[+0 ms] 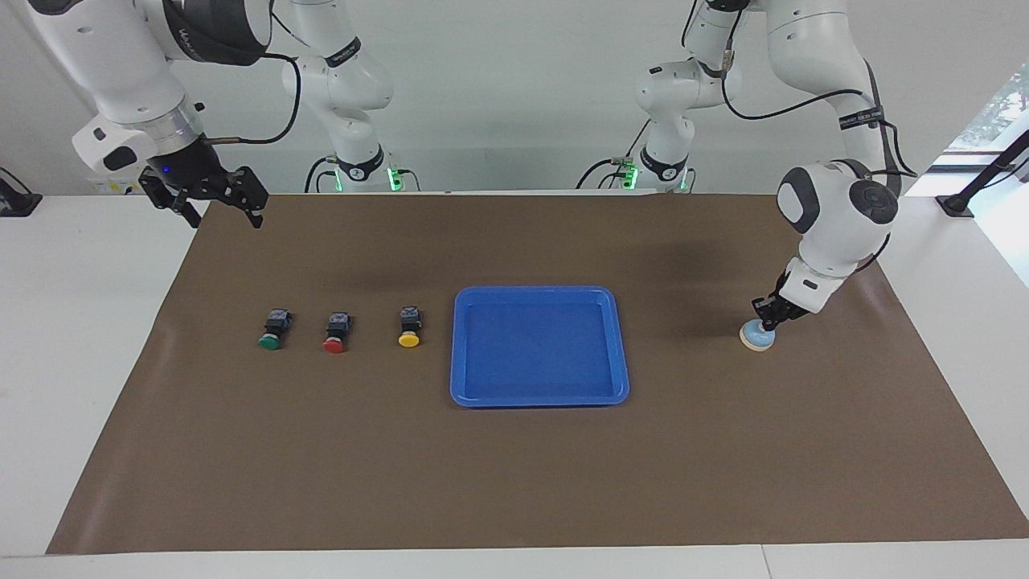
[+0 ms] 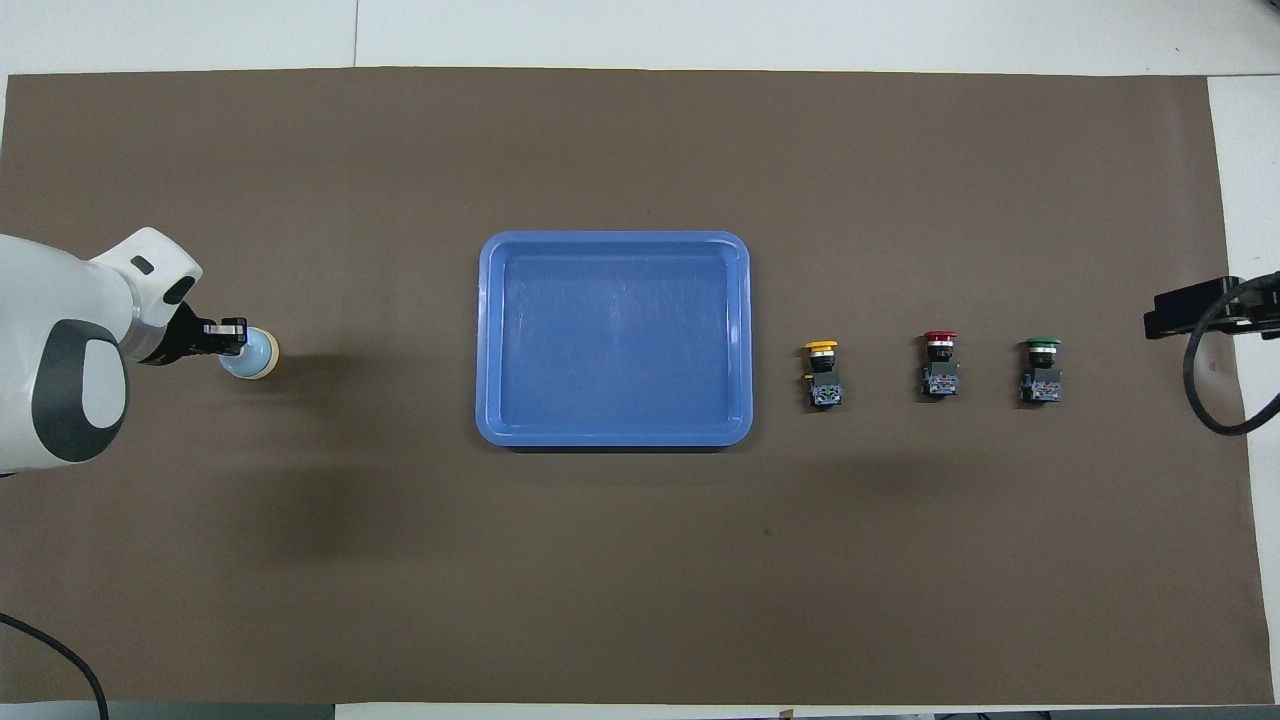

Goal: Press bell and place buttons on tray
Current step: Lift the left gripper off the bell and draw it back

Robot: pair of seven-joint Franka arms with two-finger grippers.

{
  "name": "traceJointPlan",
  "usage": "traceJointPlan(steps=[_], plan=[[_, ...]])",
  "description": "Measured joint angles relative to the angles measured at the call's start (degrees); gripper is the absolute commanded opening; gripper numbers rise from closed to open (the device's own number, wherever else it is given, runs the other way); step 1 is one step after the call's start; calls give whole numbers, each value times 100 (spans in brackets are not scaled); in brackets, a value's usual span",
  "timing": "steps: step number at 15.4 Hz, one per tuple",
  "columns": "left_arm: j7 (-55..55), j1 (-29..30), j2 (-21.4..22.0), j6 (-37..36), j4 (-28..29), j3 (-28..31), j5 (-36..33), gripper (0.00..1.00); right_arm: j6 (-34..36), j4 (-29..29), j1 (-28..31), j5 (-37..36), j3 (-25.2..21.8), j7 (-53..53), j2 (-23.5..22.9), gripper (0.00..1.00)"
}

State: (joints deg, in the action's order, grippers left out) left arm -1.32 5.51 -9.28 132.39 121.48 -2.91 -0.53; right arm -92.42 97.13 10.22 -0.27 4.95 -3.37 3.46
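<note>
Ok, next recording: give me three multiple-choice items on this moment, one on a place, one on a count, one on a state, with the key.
1. Where is the left gripper?
A. at the bell
B. over the tray
C. over the red button

2. How many buttons lie in the tray?
A. none
B. one
C. three

3. How is the right gripper?
A. shut on a button
B. open and holding nothing
C. pressing the bell

Key: 1 A, its shut tip sits at the bell's dome. 2 A, the green button, red button and yellow button lie on the mat beside the tray. 3 B, it waits raised over the mat's side edge at the right arm's end.
</note>
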Motion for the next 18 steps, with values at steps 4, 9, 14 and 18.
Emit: traceJointPlan(steps=[4,9,14,18], plan=[[0,1,-9,-201,-93,2,0,0,0,0,0,0,0,0,0,100],[0,0,7,-1495,-980,0,0,0,0,0,0,0,0,0,0,100],[-3,-7,159,-2056,-1310,-22,0,100,0,0,21,0,-4,0,0,100],[-1,-11,493,-2356,-1338,-46,0,100,118,13,206,0,-16,-16,0,100]])
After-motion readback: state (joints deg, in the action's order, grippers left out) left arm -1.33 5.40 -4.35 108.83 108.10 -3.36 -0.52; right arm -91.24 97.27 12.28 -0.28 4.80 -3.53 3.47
